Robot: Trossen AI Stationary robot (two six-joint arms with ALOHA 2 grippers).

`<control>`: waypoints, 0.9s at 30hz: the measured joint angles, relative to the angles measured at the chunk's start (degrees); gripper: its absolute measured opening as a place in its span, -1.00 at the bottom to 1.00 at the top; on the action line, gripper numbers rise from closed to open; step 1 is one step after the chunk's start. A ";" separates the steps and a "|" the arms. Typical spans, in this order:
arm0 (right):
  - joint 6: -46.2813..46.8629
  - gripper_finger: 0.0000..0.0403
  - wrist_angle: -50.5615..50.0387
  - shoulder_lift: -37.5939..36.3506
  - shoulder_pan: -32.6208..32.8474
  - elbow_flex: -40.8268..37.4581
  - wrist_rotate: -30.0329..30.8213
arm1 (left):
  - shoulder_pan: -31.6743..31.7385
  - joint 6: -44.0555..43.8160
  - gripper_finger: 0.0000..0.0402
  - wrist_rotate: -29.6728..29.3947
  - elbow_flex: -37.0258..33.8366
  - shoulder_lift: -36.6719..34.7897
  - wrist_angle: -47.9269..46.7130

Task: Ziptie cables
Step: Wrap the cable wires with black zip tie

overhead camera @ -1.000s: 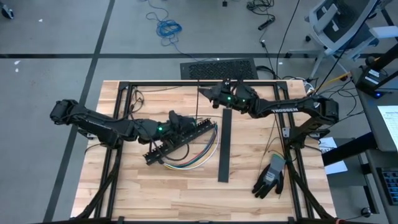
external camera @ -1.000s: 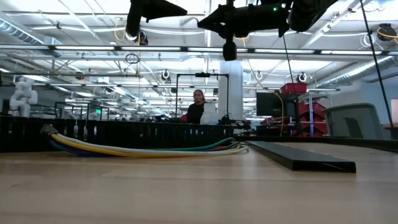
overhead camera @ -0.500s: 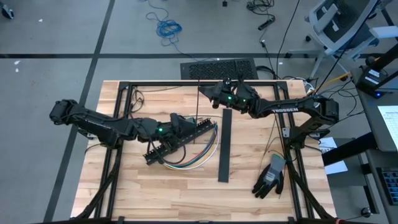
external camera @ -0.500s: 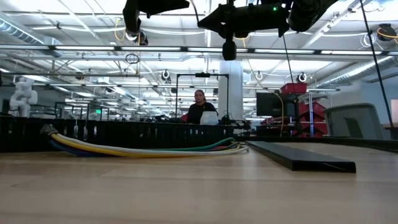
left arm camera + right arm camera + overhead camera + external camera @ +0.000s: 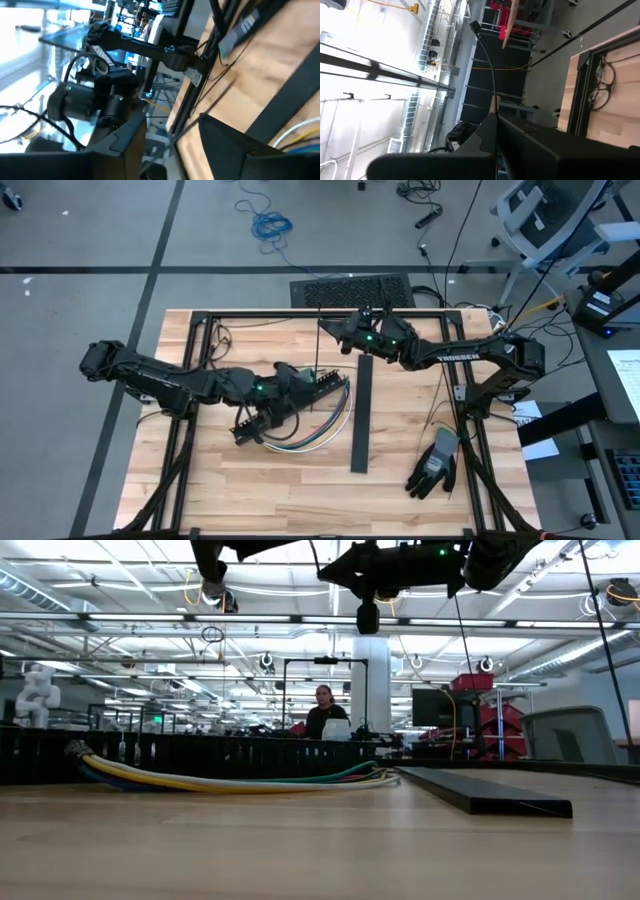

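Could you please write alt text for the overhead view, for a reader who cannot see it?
Seen from above, the left gripper hovers over a black slotted duct and a curved bundle of coloured cables on a wooden table. The right gripper waits near the far edge, holding a thin black ziptie; a black strip and a glove lie nearby.

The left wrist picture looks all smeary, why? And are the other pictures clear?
In the left wrist view the wooden table and the far arm are streaked with blur; the high view is sharp, showing the cables plainly; the low view has bright ceiling lights, leaving the arms overhead as dark shapes.
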 joint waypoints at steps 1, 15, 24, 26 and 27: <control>-0.06 -1.00 0.06 0.00 0.00 0.00 0.01 | 0.00 -1.60 -0.17 0.00 0.00 0.00 0.32; -1.47 -1.00 1.34 0.00 0.00 -0.01 -0.42 | 0.00 -8.48 -0.93 -2.86 0.00 0.00 0.83; -24.04 -1.00 2.21 0.00 -0.04 -0.02 -7.36 | 1.18 -34.02 -0.99 -7.74 0.00 -0.51 -0.09; -33.49 -1.00 2.21 0.00 0.08 -0.02 -9.07 | 2.59 -43.34 -0.99 -8.00 0.00 -1.20 -0.51; -38.02 -1.00 2.21 0.00 0.33 -0.02 -10.01 | 3.47 -48.23 -0.99 -8.00 0.00 -1.69 -0.95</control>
